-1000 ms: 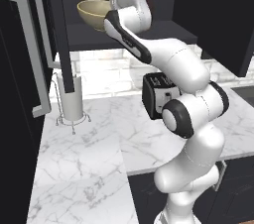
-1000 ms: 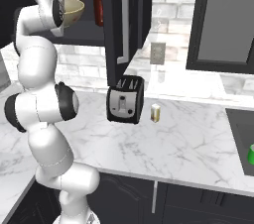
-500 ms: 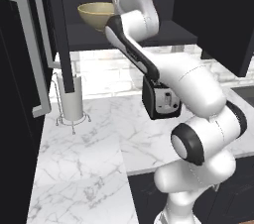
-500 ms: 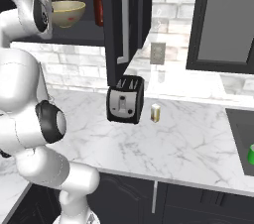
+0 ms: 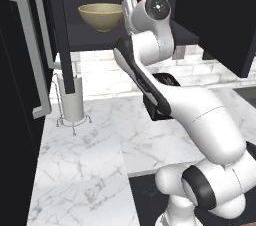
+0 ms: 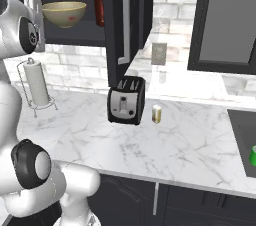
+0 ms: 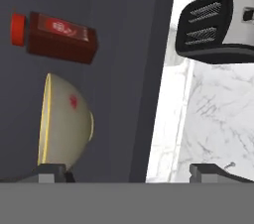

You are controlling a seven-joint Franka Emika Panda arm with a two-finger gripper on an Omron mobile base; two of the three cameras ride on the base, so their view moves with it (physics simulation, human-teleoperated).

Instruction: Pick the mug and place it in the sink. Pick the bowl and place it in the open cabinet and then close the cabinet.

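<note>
The bowl (image 5: 102, 16) sits upright on the cabinet's (image 6: 75, 37) lower shelf, toward the shelf's left end in the left base view, with a dark red bottle (image 6: 99, 7) standing beside it nearer the open door (image 6: 121, 25). The gripper (image 7: 130, 172) hangs just off the shelf's front edge beside the bowl, its fingers (image 7: 49, 171) spread wide apart and clamped on nothing — the bowl stands free of them. The mug (image 6: 253, 156) rests in the sink (image 6: 241, 135) at the counter's right end. On the marble counter (image 6: 190, 145) stand a black toaster (image 6: 126, 101) near the back wall, a small brass cylinder (image 6: 157, 114) just beside it, and a paper-towel holder (image 5: 70, 101) by the left edge.
</note>
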